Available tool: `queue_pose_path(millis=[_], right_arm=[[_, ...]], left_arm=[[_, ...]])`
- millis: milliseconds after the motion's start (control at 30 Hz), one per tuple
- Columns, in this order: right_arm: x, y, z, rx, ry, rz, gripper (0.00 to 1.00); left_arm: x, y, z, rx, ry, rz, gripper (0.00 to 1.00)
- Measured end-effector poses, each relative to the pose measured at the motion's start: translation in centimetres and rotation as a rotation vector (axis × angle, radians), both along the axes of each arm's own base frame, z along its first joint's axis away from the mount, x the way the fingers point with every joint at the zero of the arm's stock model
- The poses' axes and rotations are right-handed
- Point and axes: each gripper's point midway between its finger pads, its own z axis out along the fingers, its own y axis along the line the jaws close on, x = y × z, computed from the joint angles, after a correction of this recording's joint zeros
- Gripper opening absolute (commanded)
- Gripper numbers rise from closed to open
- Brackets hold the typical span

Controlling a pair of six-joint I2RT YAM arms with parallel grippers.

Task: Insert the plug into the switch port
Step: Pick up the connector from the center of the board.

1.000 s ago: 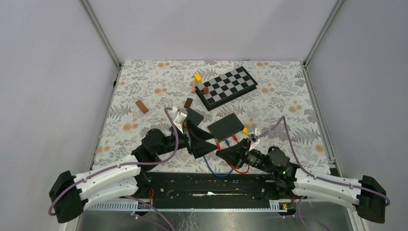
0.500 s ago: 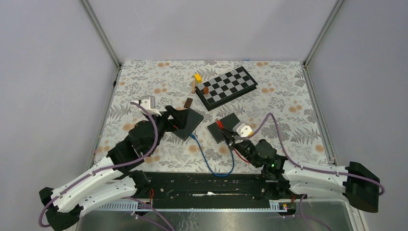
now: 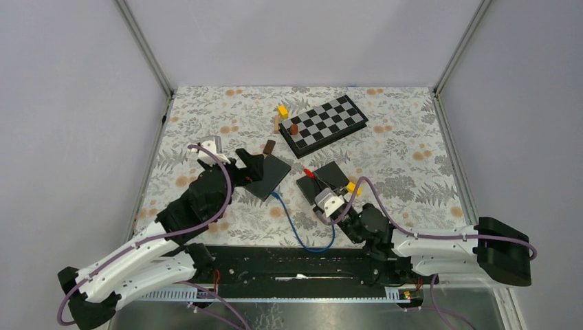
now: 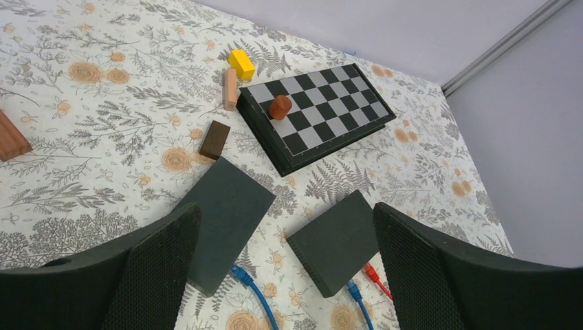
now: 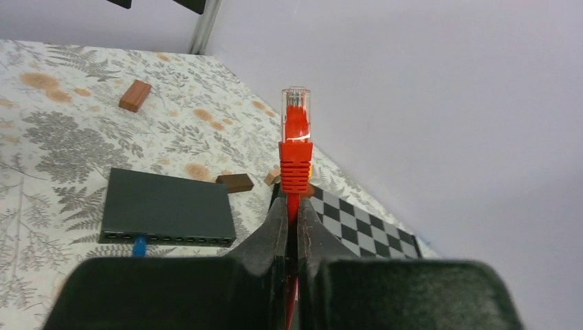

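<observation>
One floral-print table point(image 3: 206, 117) carries everything: a black-and-white chessboard point(image 3: 326, 124) toward its far edge, then two flat dark-grey boxes near the middle, the left switch point(image 3: 265, 175) and the right switch point(image 3: 330, 177). My left claw point(image 4: 285, 210) hangs spread wide above the left switch, gripping nothing. My right claw point(image 5: 292, 213) is pressed together on the red cable point(image 5: 294, 201) just under its boot. That leaves the red clear-tipped plug point(image 5: 296, 130) sticking out roughly level in the air by the right switch, in no port. Two risks, I judge. Held only by the cord, the plug may swivel as I line it up. And an unbraced switch may slide when pushed.
</observation>
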Motion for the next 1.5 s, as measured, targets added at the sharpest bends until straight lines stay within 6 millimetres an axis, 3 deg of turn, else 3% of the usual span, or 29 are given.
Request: queue_pose_path(millis=[300, 633, 1167, 1300, 1500], right_arm=[[-1.4, 0.5, 2.3, -0.071, -0.186, -0.03, 0.0], [-3.5, 0.2, 6.4, 0.013, -0.339, 0.007, 0.0], [-6.1, 1.5, 7.0, -0.005, -0.464, 0.134, 0.0], [-6.8, 1.0, 8.2, 0.077, -0.447, 0.175, 0.0], [-8.0, -1.8, 12.0, 0.404, -0.259, 0.275, 0.0]], left_arm=[[-0.4, -0.6, 1.3, -0.036, -0.063, -0.064, 0.97], [-1.4, -1.6, 1.1, -0.071, -0.153, -0.167, 0.97], [-1.7, -2.8, 1.8, -0.07, -0.21, -0.238, 0.97], [-1.9, -3.1, 1.9, -0.058, -0.219, -0.26, 0.97], [-2.4, -2.7, 3.0, -0.032, -0.214, -0.276, 0.97]])
